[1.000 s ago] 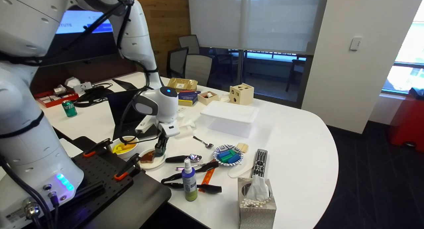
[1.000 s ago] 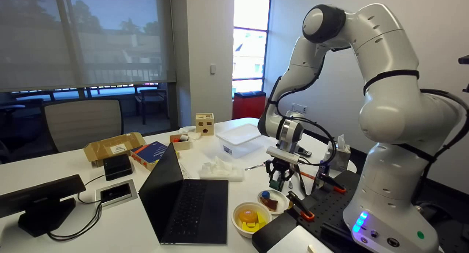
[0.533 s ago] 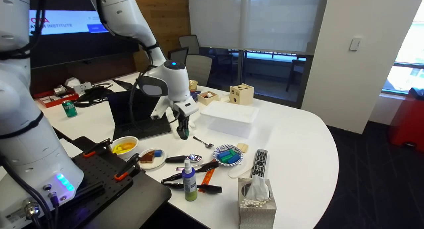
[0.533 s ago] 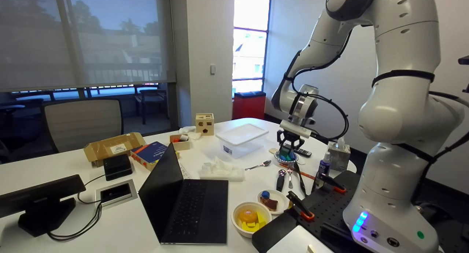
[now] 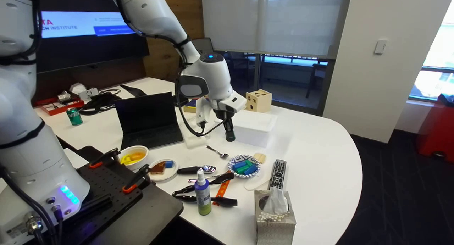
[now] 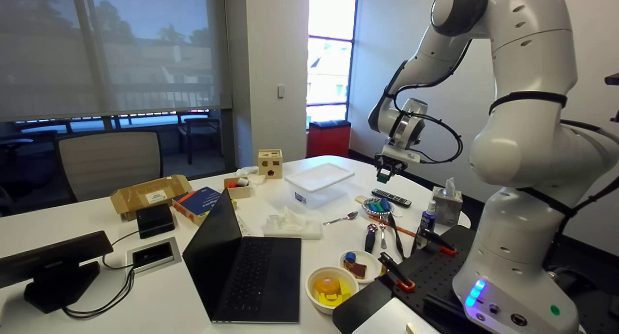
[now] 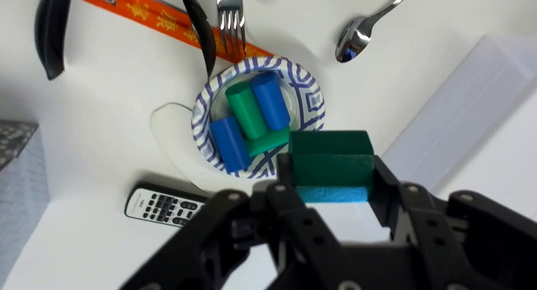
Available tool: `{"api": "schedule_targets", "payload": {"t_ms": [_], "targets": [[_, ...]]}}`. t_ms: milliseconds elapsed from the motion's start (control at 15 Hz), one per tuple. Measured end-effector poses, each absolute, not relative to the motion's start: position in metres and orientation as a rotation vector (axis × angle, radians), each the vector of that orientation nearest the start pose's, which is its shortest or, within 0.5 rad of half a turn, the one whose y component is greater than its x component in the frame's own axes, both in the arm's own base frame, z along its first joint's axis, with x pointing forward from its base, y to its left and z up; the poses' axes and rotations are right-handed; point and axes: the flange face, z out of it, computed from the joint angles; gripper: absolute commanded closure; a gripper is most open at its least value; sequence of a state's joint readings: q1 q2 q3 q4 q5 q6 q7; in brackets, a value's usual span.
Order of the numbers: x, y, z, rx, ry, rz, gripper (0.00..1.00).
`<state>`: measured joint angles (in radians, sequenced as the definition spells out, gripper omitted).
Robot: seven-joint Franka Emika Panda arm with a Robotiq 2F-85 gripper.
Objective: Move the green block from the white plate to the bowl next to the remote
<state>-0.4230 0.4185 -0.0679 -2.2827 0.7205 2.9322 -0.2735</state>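
My gripper [image 5: 228, 128] is shut on the green block [image 7: 331, 170] and holds it well above the table. The block also shows in both exterior views [image 5: 230, 136] [image 6: 383, 178]. The bowl [image 7: 312, 99], with a blue and white pattern, holds several blue and green pieces. In the wrist view it lies up and left of the held block, whose corner overlaps its edge. The remote [image 7: 163, 208] lies near the bowl, also seen in an exterior view [image 5: 277, 174]. The white plate [image 5: 166, 174] bears a brown toast-like piece and a blue block.
A spoon [image 5: 218, 151], a fork [image 7: 230, 17], black tongs [image 5: 223, 201] and a spray bottle [image 5: 203, 195] lie or stand around the bowl. A lidded clear box [image 6: 316, 191], tissue box [image 5: 275, 220], laptop [image 6: 261, 281] and white dish with yellow items [image 6: 350, 293] are also there.
My gripper has moved away from the white plate with the green block in it, toward the bowl side of the table, and has risen. The blue block stays on the plate.
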Motion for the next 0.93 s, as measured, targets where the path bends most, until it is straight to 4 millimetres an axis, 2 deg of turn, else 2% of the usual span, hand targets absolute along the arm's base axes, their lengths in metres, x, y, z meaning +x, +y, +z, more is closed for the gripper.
{"api": "schedule_targets", "payload": {"t_ms": [400,600,667,733,800,933], "targets": [[0.488,-0.303,0.12,-2.823,1.143,-0.362,0.81],[0.499,-0.311,0.094,-2.862,1.1,-0.342,0.81],[0.503,-0.315,0.088,-2.882,1.077,-0.334,0.48],[0.506,-0.318,0.082,-2.9,1.059,-0.327,0.29],[0.508,-0.321,0.078,-2.914,1.045,-0.32,0.24],[0.511,-0.327,0.073,-2.931,1.024,-0.315,0.08]]}}
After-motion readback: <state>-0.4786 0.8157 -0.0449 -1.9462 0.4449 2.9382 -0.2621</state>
